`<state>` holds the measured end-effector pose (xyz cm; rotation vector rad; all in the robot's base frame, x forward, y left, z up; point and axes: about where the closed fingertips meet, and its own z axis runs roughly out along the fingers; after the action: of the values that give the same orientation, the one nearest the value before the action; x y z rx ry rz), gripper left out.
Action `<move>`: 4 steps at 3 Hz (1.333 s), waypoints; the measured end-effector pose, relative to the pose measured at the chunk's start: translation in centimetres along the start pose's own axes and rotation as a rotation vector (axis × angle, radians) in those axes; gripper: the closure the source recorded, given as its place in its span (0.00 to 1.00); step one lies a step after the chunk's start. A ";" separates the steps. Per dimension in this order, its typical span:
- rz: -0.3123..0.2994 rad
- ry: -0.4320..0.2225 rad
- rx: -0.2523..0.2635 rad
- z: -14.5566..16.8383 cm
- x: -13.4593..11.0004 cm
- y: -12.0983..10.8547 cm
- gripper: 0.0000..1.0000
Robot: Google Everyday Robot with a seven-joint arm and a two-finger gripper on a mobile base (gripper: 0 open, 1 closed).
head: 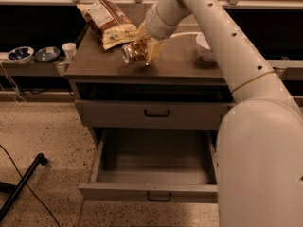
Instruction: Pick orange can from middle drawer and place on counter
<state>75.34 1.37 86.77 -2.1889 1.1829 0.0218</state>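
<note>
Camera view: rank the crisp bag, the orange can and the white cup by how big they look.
1. crisp bag, clearly largest.
2. orange can, held in the hand just above the counter.
3. white cup, smallest.

Cream arm (222, 46), yellowish fingers (155, 50) at tip

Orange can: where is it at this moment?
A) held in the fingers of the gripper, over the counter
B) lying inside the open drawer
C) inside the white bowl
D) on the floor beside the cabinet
A: the orange can sits tilted in the gripper, over the counter, beside the crisp bag.
</note>
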 end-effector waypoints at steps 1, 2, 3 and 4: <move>0.115 -0.027 0.025 0.7 1.4 -0.2 0.61; 0.253 0.030 0.071 0.5 3.5 -0.3 0.37; 0.315 0.034 0.074 1.1 3.6 -0.2 0.14; 0.315 0.034 0.074 1.1 3.6 -0.2 0.00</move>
<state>77.98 -0.59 84.90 -1.9274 1.5125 0.0722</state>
